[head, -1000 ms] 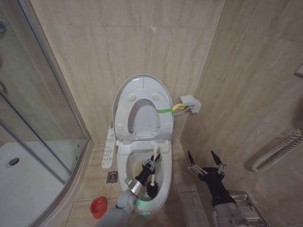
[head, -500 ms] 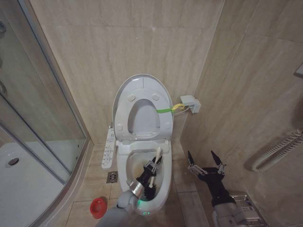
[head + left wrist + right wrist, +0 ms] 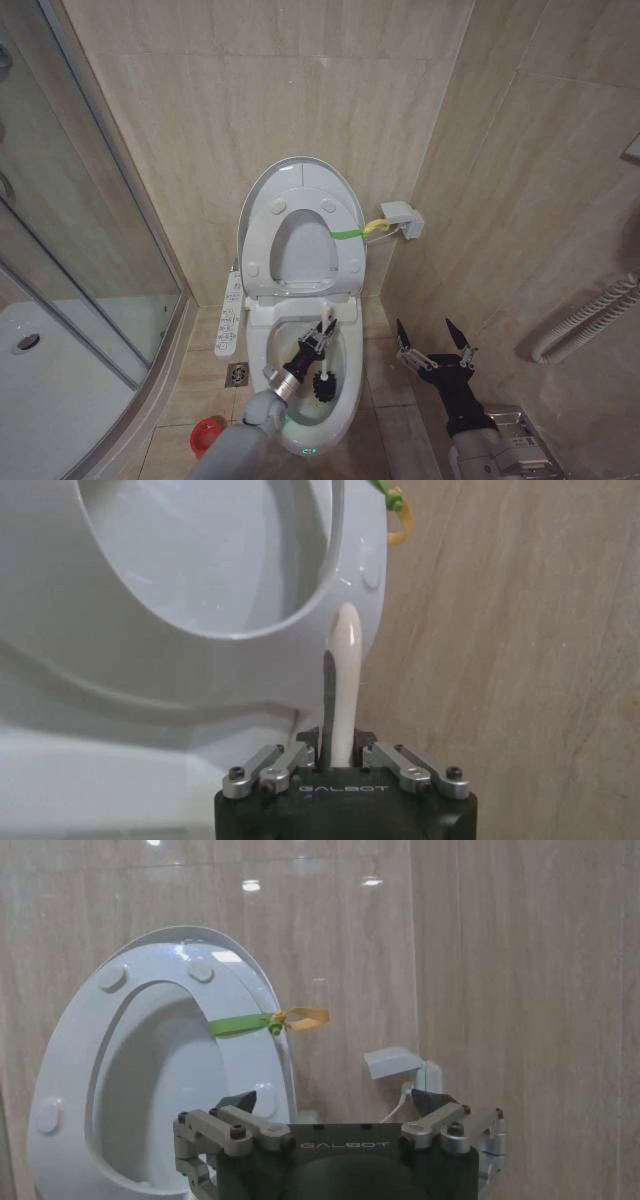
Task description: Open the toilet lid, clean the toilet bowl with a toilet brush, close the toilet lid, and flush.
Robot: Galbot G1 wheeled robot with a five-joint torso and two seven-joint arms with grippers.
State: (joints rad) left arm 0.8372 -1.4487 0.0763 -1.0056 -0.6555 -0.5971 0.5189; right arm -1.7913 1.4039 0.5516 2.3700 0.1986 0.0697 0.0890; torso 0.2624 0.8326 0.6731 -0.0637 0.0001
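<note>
Toilet brush (image 3: 323,352): slim white stick handle, rounded at the tip, with a dark bristle head at the low end. It stands tilted inside the toilet bowl (image 3: 262,352), bristles down near the bottom of the basin and handle tip pointing up toward the rear rim. The left tool (image 3: 314,344) pinches the handle partway along its length; in the left wrist view the handle (image 3: 343,682) rises straight out from between the closed fingers (image 3: 402,763) of that tool (image 3: 340,756).

Toilet bowl: white glossy ceramic, oval, with a small green light (image 3: 307,451) at its front edge.

Toilet lid (image 3: 298,176): large white glossy plastic oval, raised upright against the wall. The ring-shaped seat (image 3: 345,258) stands raised in front of it, with a green band (image 3: 347,234) round its right side; in the right wrist view the band (image 3: 240,1024) ends in a yellow tie.

Right tool (image 3: 435,349): dark, spread wide, holding nothing, hovering over the floor to the right of the bowl and well apart from the brush. Its own view shows it (image 3: 335,1104) facing the raised lid (image 3: 175,945).

Surroundings: beige stone-look wall tiles (image 3: 220,90), smooth and faintly veined; a small red round cup (image 3: 206,434) on the floor left of the bowl; a glass shower screen (image 3: 70,220) at far left; a white wall box (image 3: 402,220) right of the lid.
</note>
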